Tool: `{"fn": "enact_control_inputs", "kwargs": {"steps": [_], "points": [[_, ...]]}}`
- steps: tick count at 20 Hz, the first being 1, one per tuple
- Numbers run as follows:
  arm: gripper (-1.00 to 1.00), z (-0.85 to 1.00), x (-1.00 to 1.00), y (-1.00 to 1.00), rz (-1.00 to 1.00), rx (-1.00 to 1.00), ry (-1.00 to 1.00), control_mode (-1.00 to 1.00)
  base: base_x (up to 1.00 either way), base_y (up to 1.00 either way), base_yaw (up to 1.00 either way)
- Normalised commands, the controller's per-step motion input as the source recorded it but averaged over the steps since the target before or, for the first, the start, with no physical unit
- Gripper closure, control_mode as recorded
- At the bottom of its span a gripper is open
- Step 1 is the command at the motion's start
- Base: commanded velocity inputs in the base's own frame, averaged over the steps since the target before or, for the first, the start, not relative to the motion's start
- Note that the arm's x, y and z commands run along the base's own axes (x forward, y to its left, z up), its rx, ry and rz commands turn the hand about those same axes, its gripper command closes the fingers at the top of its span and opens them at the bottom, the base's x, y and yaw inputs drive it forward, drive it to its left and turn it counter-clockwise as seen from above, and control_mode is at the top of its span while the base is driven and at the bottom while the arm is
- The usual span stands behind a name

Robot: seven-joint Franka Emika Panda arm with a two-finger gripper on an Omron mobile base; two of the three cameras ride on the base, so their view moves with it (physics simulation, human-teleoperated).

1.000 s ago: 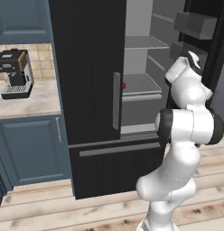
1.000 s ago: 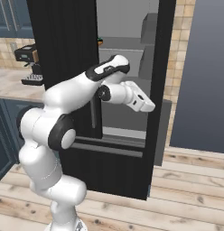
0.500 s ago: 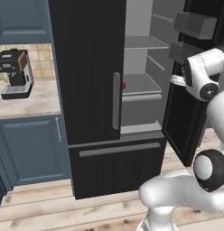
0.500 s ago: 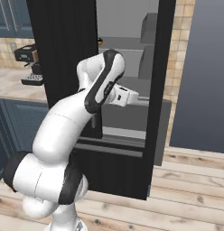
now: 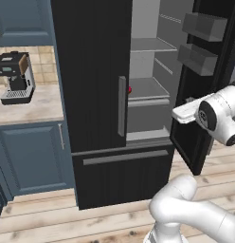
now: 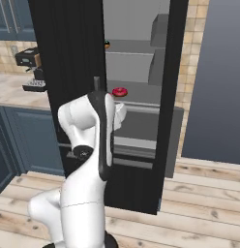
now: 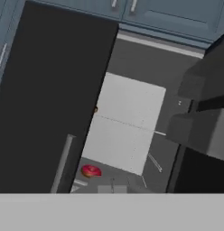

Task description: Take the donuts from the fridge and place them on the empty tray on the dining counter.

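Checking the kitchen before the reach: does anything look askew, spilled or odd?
Nothing stands out. The fridge has its right door swung open, and the pink donut lies flat on a shelf, nothing spilled.

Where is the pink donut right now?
The pink donut sits on a middle shelf inside the open fridge, near the shelf's front left edge, just behind the closed left door.

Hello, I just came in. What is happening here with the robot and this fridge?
The robot arm stands in front of the black fridge, whose right door is open and left door shut. Its hand is closed and holds nothing; it sits at the open doorway, pointing toward the grey shelves. A pink-red donut lies on a middle shelf, untouched. A small dark and orange thing sits on the shelf above; it may be the second donut. A coffee machine stands on the counter.
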Motion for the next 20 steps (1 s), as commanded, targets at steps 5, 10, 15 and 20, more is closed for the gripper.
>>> {"fn": "enact_control_inputs", "kwargs": {"steps": [5,10,15,20], "points": [[1.0,0.06,0.01,1.0,-0.2,-0.36,-0.01,-1.0,0.0,0.0,0.0],[1.0,0.08,0.16,1.0,-0.3,-0.07,0.03,-1.0,0.0,0.0,0.0],[1.0,0.03,0.3,1.0,-0.03,0.11,0.29,-1.0,0.0,0.0,0.0],[1.0,0.38,0.55,0.21,0.29,0.44,0.06,-1.0,0.0,0.0,0.0]]}}
